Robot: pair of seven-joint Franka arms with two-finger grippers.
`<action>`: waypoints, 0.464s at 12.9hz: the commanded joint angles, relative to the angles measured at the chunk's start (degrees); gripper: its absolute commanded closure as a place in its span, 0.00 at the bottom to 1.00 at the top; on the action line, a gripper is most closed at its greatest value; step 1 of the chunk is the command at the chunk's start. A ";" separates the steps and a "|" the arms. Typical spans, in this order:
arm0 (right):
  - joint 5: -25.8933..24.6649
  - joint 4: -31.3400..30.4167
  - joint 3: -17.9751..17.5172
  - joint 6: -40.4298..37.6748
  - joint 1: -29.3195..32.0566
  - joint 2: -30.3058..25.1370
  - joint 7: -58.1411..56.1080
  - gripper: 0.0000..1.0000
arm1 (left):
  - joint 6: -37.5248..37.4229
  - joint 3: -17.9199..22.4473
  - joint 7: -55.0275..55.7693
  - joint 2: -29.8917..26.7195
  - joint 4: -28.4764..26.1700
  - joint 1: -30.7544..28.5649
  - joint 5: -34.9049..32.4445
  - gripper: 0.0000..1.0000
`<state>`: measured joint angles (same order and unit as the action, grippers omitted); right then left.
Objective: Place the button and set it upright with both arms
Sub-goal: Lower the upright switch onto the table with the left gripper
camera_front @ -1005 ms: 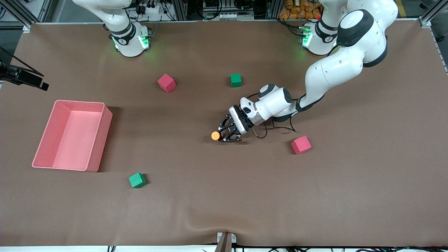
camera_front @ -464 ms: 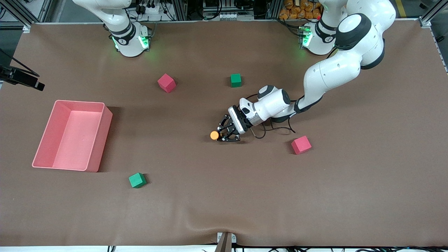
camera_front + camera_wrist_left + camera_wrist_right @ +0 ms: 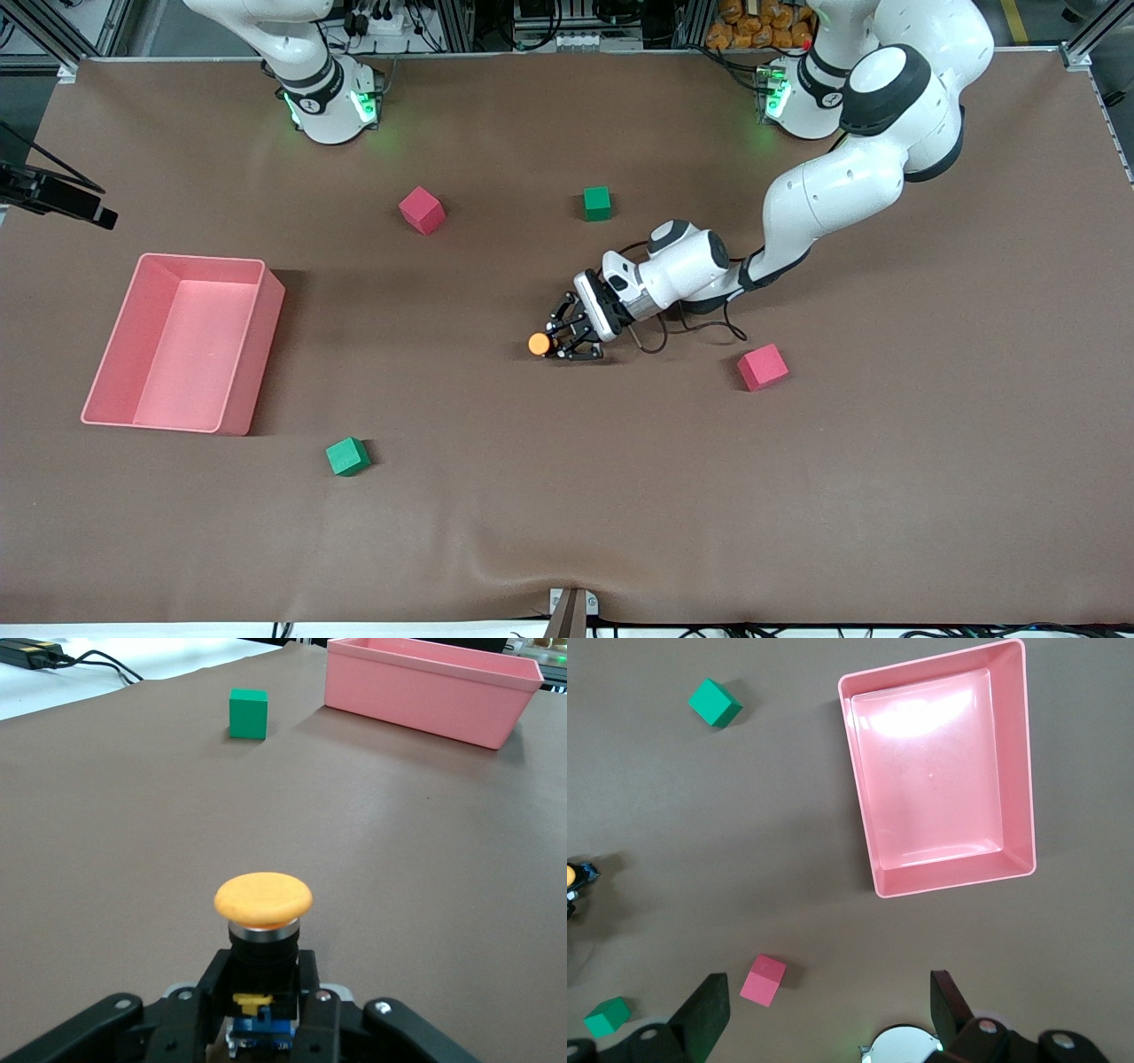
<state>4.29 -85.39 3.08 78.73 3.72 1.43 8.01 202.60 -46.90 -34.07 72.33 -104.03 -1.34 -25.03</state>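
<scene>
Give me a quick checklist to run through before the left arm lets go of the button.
1. Button between the left gripper's fingers: ok.
2. Orange cap up, body vertical in the left wrist view: ok.
3. Base resting on the table: cannot tell, fingers hide it.
4. Nearest red cube and green cube well apart from the button: ok.
5. Right gripper open, high over the pink bin, waiting: ok.
6. Left jaws released: not ok, they hug the body.

A brown table [image 3: 886, 496] under even light, aluminium framing [image 3: 461, 22] alongside.
</scene>
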 commanded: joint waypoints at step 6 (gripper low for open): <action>0.98 0.49 -0.09 -0.68 0.06 -0.02 -0.36 0.00 | 0.86 -0.82 0.84 0.88 1.46 -1.03 -2.30 0.00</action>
<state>4.29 -85.39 3.00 78.72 3.66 1.43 8.00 202.69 -47.01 -34.07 72.33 -103.09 -1.47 -25.37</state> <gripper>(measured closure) 0.000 0.000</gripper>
